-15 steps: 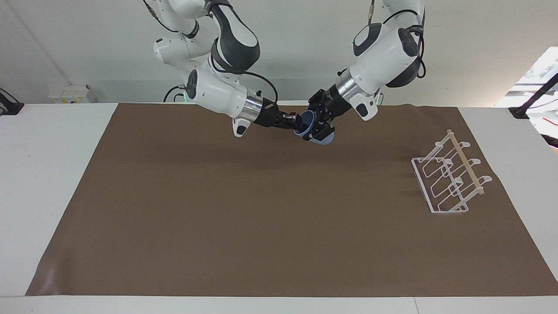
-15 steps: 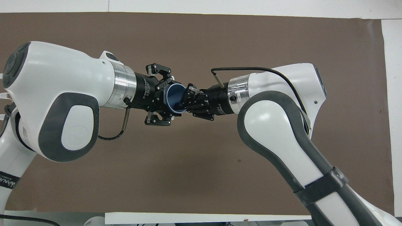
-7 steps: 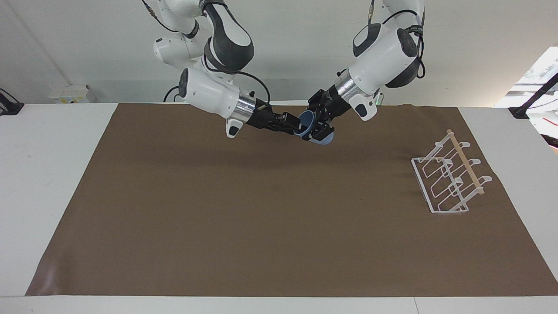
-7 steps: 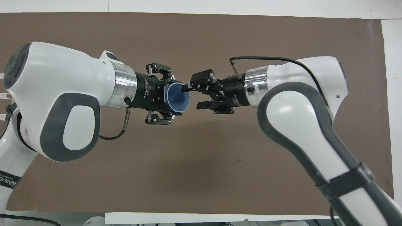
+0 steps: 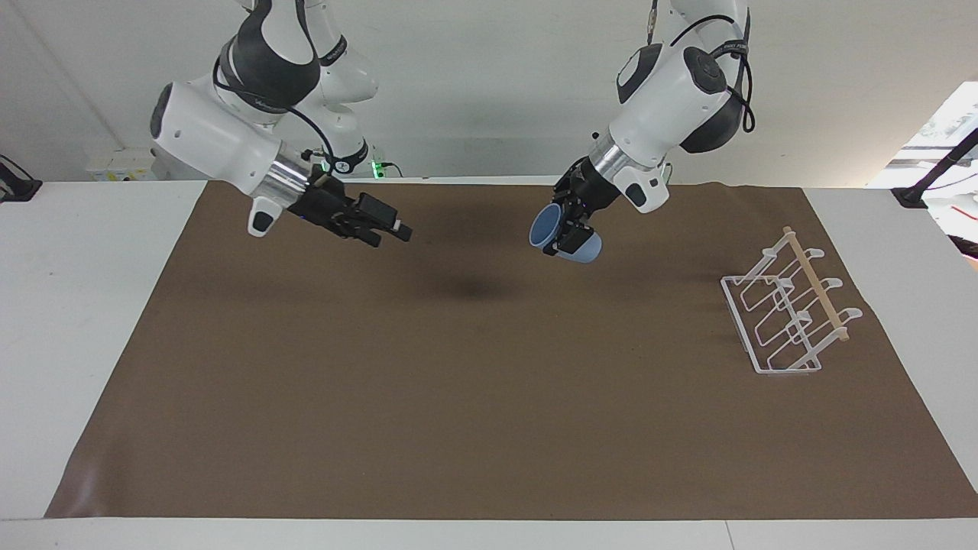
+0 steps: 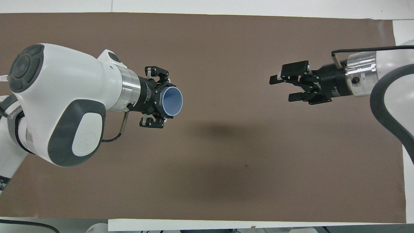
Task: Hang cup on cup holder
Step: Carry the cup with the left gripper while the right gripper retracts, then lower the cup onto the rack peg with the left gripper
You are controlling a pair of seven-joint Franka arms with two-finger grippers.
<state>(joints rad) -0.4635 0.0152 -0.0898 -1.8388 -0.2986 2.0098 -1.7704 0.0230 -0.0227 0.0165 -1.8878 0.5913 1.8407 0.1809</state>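
Observation:
The light-blue cup (image 5: 565,238) is held in the air by my left gripper (image 5: 571,228), which is shut on its sides. The cup lies tilted, with its open mouth turned toward the right arm's end of the table. In the overhead view the cup (image 6: 172,101) sits between the fingers of the left gripper (image 6: 161,98). My right gripper (image 5: 390,232) is open and empty over the mat, well apart from the cup; it also shows in the overhead view (image 6: 281,88). The white wire cup holder (image 5: 787,315) with its wooden dowel stands at the left arm's end of the table and holds nothing.
A brown mat (image 5: 458,382) covers most of the white table, and it also shows in the overhead view (image 6: 226,168). The cup holder barely shows at the left edge of the overhead view.
The right gripper let go of the cup's rim, opened and drew back toward the right arm's end. The left gripper kept the cup and shifted it slightly toward the cup holder.

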